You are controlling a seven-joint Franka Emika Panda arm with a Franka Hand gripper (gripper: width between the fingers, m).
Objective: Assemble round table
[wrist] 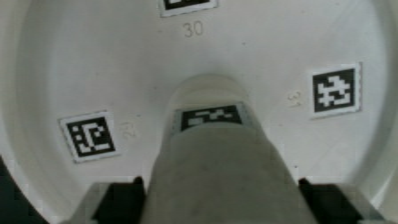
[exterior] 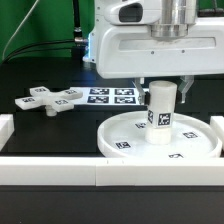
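The large rimmed white round disc [exterior: 160, 140] lies flat on the black table at the exterior view's right, with tags on its face. The short thick cylinder leg [exterior: 162, 112] stands upright on the middle of the disc. My gripper [exterior: 163, 85] comes down from above and is shut on the top of the leg. In the wrist view the leg [wrist: 217, 160] runs between my two dark fingers [wrist: 121, 200], with the disc [wrist: 107, 70] below it. The cross-shaped base [exterior: 48, 100] stands raised on its short stub on the table at the exterior view's left.
The marker board [exterior: 112, 96] lies flat behind the disc, between it and the base. Long white border bars [exterior: 90, 170] run along the front edge and the left side of the table.
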